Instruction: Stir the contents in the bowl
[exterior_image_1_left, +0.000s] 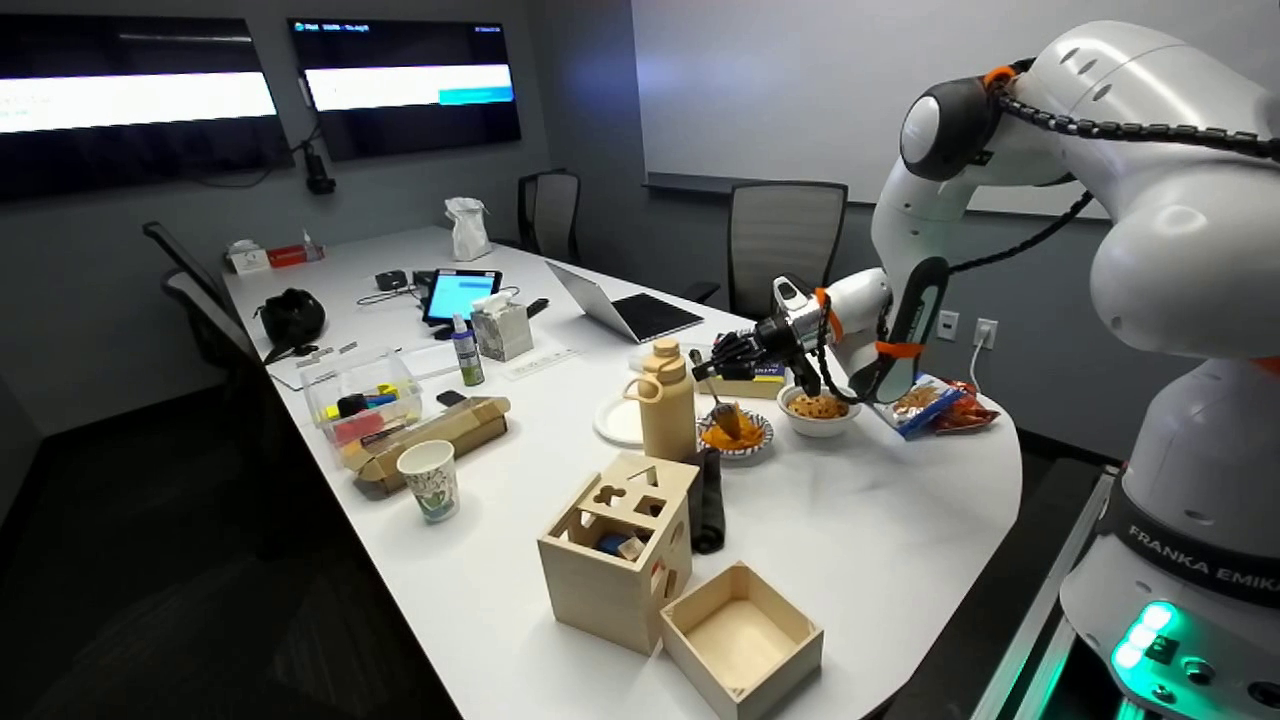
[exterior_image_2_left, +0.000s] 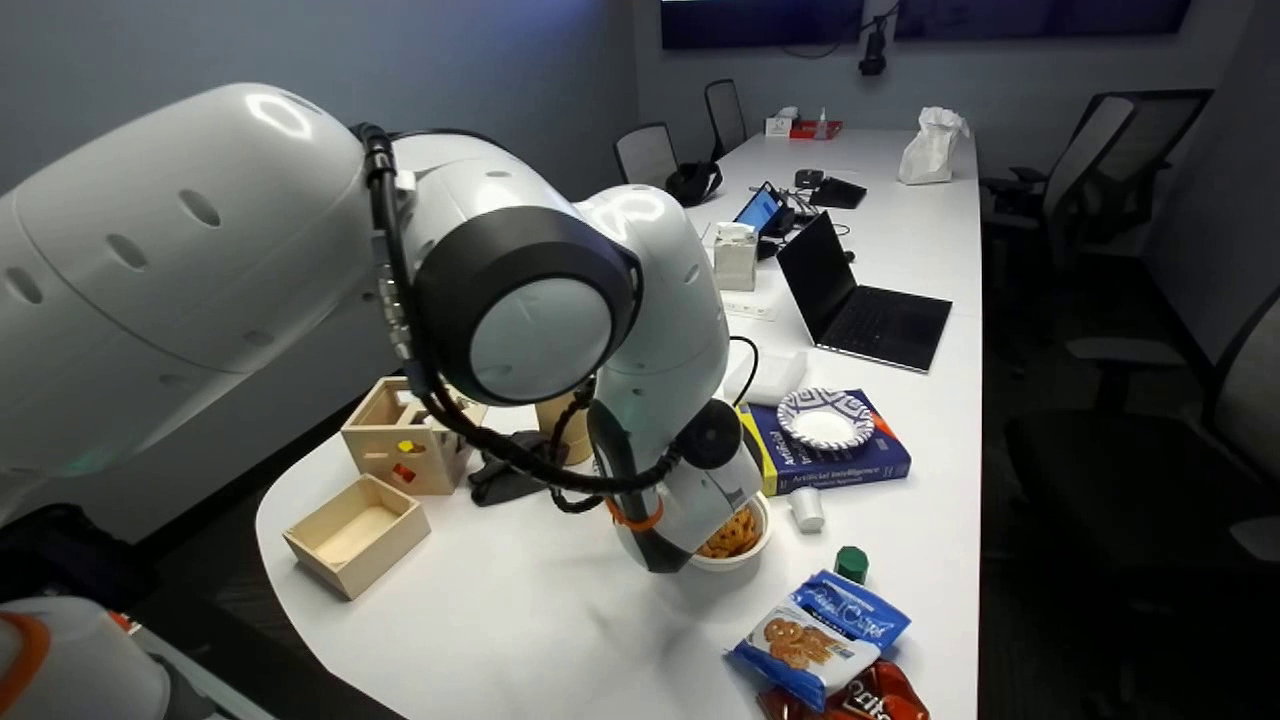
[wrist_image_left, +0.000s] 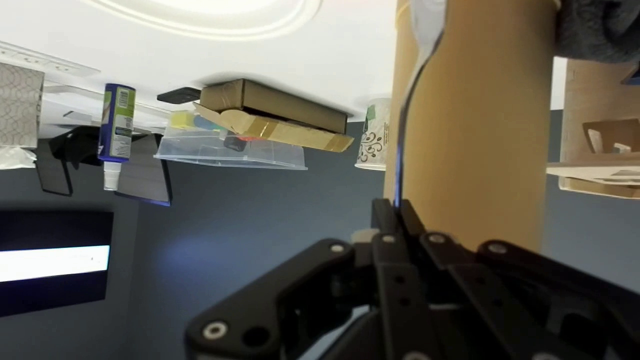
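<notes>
The small bowl (exterior_image_1_left: 765, 438) with a patterned rim stands on the table in an exterior view, holding its orange contents (exterior_image_1_left: 748, 432). A silver metal utensil (wrist_image_left: 409, 95) is pinched between the fingertips of my gripper (wrist_image_left: 397, 205). In an exterior view the gripper (exterior_image_1_left: 702, 368) is above the bowl's far side, and the utensil's head (exterior_image_1_left: 726, 414) slants down into the orange heap. Whether it is a fork or a spoon is hard to tell. The arm hides bowl and gripper in an exterior view; the wrist view does not show the bowl.
Close beside the bowl stands a tall tan bottle (exterior_image_1_left: 668, 410), filling much of the wrist view. A white bowl of cookies (exterior_image_1_left: 818, 425) sits under the wrist. A white plate (exterior_image_1_left: 615, 420), a wooden shape box (exterior_image_1_left: 610, 590) and a thick book (exterior_image_2_left: 850, 465) are nearby.
</notes>
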